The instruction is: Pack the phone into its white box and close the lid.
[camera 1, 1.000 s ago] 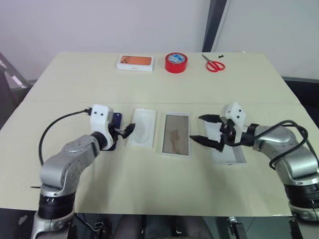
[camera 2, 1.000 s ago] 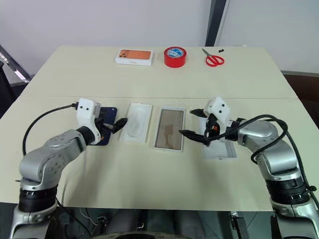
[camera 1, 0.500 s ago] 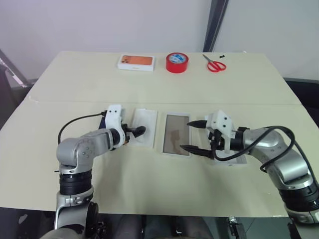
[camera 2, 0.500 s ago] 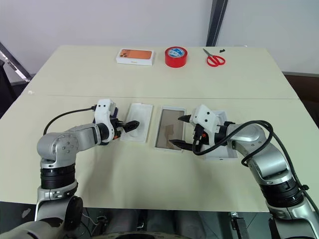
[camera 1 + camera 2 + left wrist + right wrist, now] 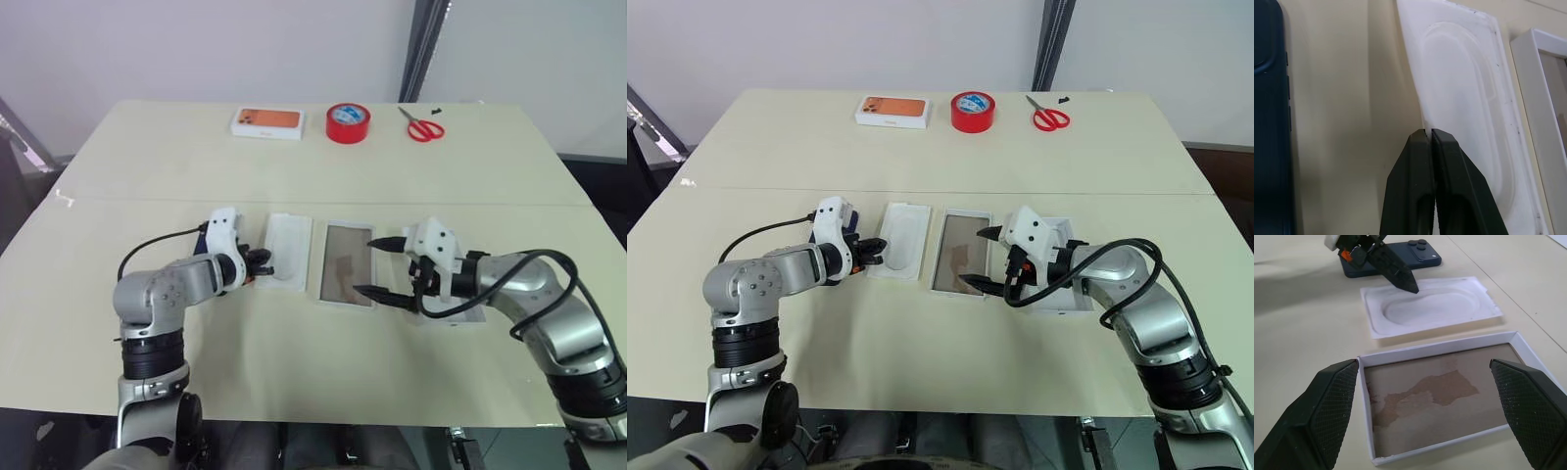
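Beside the box (image 5: pixel 347 265), the left tool (image 5: pixel 1428 134) has just been pinched shut on the insert's (image 5: pixel 1464 98) edge; the phone (image 5: pixel 1271 117) awaits packing; the right tool (image 5: pixel 384 268) is held wide open, empty.

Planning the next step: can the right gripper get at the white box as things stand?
Probably yes. The right gripper hangs open by the white box, its fingers straddling that end in the right wrist view. Nothing lies between them; the insert, pinched by the left gripper, sits on the far side.

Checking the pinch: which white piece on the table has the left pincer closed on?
The thin white insert with the rounded recess; the left pincer pinches its edge, beside the tan-lined white box.
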Robot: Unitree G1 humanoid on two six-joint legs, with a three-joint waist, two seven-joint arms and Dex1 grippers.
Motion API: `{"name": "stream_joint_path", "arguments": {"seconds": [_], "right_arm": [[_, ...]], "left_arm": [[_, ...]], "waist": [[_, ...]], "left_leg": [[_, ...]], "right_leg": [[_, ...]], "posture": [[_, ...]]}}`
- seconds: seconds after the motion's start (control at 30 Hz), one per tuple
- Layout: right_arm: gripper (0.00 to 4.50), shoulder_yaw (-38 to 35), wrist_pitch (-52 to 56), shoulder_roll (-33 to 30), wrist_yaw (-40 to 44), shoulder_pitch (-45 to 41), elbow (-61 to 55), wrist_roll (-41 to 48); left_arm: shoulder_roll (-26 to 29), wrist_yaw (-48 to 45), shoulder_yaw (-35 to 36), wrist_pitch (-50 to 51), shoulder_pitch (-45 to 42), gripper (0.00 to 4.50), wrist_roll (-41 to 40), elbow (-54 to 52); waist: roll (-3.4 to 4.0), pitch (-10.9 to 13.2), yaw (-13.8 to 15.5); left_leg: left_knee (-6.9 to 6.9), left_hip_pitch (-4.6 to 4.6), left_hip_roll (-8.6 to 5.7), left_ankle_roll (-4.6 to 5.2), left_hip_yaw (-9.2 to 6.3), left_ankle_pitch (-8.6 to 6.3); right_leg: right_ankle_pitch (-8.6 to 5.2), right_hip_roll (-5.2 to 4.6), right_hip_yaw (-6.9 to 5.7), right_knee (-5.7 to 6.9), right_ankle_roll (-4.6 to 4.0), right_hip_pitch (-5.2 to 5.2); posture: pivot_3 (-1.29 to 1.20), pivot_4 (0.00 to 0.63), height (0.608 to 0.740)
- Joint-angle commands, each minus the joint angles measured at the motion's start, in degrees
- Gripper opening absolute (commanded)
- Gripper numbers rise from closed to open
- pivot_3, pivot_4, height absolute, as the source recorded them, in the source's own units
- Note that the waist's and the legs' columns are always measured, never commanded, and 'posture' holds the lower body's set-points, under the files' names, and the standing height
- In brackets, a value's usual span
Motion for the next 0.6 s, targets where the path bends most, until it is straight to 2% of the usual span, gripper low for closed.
{"name": "stream_joint_path", "arguments": {"seconds": [0.03, 0.17, 0.37, 0.4, 0.47, 0.57, 0.6], "right_arm": [[4.5, 1.1, -1.0, -1.8, 1.2, 0.4, -2.9, -1.0], [4.5, 5.3, -2.8, -4.1, 3.1, 1.2, -3.1, -4.7], [4.5, 13.3, -4.7, -3.2, 2.7, 0.0, -0.4, -11.8], [3.98, 13.9, -4.5, -2.6, 2.5, -0.2, 0.0, -12.2], [3.24, 14.8, -4.3, -1.8, 2.6, -0.5, 0.2, -12.7], [1.51, 16.3, -5.4, -0.9, 2.7, -1.2, 0.8, -14.6], [1.05, 16.6, -5.5, -0.6, 2.7, -1.5, 0.9, -14.9]], "left_arm": [[-2.3, 1.2, 8.2, 1.7, -2.3, 0.06, -3.1, -1.2], [-5.3, 1.9, 17.6, 4.1, -4.7, 0.06, -8.0, -2.4], [-3.5, 1.4, 17.3, 5.6, -3.6, 0.06, -8.3, -4.5], [-3.2, 1.2, 16.8, 5.6, -3.3, 0.0, -8.3, -4.8], [-3.0, 1.2, 16.4, 5.7, -2.8, 0.0, -8.3, -5.4], [-3.1, 1.3, 16.5, 5.8, -2.4, 0.0, -8.5, -6.0], [-3.1, 1.3, 16.5, 5.8, -2.3, 0.0, -8.5, -6.2]], "waist": [[0.0, 0.0, 0.1], [-0.06, 0.0, 0.1], [-0.06, 0.0, 0.0], [-0.07, 0.0, 0.0], [-0.07, 0.0, 0.0], [-0.07, 0.0, 0.0], [-0.07, 0.0, 0.0]], "left_leg": [[0.0, 0.0, 0.0, 0.0, 0.0, 0.0], [0.02, -0.04, 0.0, 0.0, -0.01, 0.0], [0.03, -0.01, 0.0, -0.06, -0.02, 0.03], [0.03, -0.01, 0.0, -0.06, -0.02, 0.03], [0.03, -0.01, 0.0, -0.17, -0.02, 0.09], [0.03, -0.02, -0.01, -0.18, -0.04, 0.09], [0.03, -0.02, -0.01, -0.18, -0.04, 0.09]], "right_leg": [[0.0, 0.0, 0.0, 0.0, 0.0, 0.0], [0.0, 0.0, -0.03, -0.01, 0.0, 0.0], [0.01, 0.01, -0.03, 0.02, 0.01, 0.0], [0.01, 0.01, -0.02, 0.02, 0.01, 0.0], [0.01, 0.01, -0.02, 0.02, 0.01, -0.01], [0.01, 0.0, -0.03, 0.02, 0.01, -0.01], [0.01, 0.0, -0.03, 0.01, 0.01, -0.01]], "posture": [[0.0, 0.15, 0.74], [0.0, 0.15, 0.74], [0.0, 0.15, 0.74], [0.0, 0.15, 0.74], [0.0, 0.15, 0.74], [0.0, 0.15, 0.74], [0.0, 0.15, 0.74]]}}
